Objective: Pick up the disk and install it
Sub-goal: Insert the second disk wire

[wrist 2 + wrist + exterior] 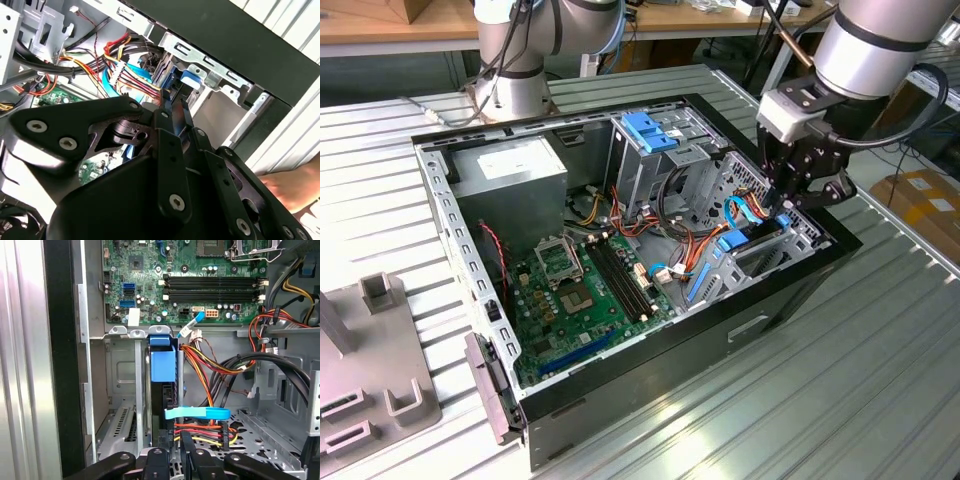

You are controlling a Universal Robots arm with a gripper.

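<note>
An open computer case [620, 420] lies on a ribbed metal desk [880, 380], its green motherboard [575, 290] exposed at the centre of the exterior view. At the right of that frame, the arm's black gripper [790, 200] reaches down into the case's drive bay. In the first wrist view, the disk [163, 390], edge-on with its blue carrier frame, stands upright in the bay at centre, beside coloured cables [210, 370]. The gripper [176, 440] at the bottom centre has its fingers slightly open around the disk's near edge.
</note>
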